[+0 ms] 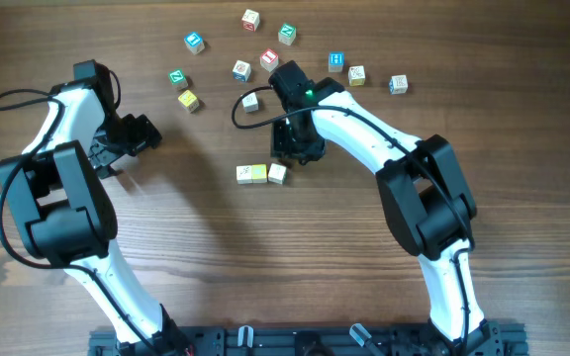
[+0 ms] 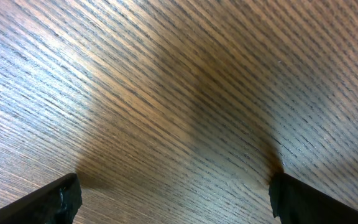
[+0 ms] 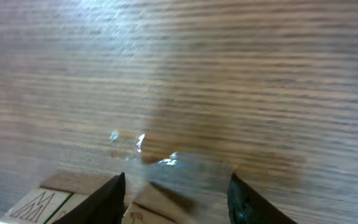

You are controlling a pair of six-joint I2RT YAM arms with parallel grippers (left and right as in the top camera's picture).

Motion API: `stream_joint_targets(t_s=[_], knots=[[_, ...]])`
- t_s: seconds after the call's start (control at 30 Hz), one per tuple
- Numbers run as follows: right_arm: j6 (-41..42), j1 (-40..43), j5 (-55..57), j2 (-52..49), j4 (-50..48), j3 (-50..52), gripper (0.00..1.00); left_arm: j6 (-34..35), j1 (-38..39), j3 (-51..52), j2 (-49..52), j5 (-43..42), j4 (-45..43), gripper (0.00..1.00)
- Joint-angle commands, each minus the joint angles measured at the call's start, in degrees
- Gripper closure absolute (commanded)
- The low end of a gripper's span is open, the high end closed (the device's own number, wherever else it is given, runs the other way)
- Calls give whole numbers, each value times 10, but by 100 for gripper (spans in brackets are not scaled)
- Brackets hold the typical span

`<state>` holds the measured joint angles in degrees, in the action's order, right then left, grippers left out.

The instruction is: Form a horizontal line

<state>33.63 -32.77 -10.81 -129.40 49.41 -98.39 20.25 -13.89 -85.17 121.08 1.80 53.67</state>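
The jaws of the right gripper (image 3: 176,190) stand parted and released, with bare wood showing between them. A pale wooden cube (image 3: 143,214) sits low in the gap, close to one jaw and apart from the other. That fits a cube just set down, not one being carried. Beside it lies a neighbouring cube (image 3: 39,205) with a zigzag mark on its top face.

From overhead, this gripper hangs just above the near end of the horizontal line (image 1: 260,174), which lies at the middle of the tabletop (image 1: 364,257). It is a short straight row of three visible cubes, one yellowish and two pale, touching or nearly so. The arm reaches in from its own side, so the row grows toward it. The line looks unfinished.

The left gripper (image 2: 176,193) holds its jaws spread wide over bare wood, well apart from the row. It is probably parked there to keep out of the way.

The loose cubes (image 1: 336,61), with blue, green and red faces, are scattered across the far part of the tabletop, away from the row, as stock to draw on.

The right wrist picture is blurred, and both cubes are cut off at its lower edge. The gripper's body may hide a further cube from overhead. The letters cannot be read.
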Motion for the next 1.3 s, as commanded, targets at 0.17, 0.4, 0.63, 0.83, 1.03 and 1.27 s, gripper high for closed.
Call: stream_joint_targets(t_s=[0.17,0.4,0.63,0.83,1.03,1.27], knots=[[4,31,37,-6,29,6,38,-1,0,-7,10,0,-2,0],[-21,43,37,-6,53,6,34,-1,-1,-7,10,0,-2,0],[-21,43,37,-6,57,6,34,0,0,-7,10,0,-2,0],[-20,37,-1,-6,107,6,45,-1,0,-7,10,0,-2,0],[-21,4,-22,-6,133,6,60,-1,0,-7,10,0,-2,0],[-19,-8,-22,-6,116,6,60,0,0,-7,10,0,-2,0]])
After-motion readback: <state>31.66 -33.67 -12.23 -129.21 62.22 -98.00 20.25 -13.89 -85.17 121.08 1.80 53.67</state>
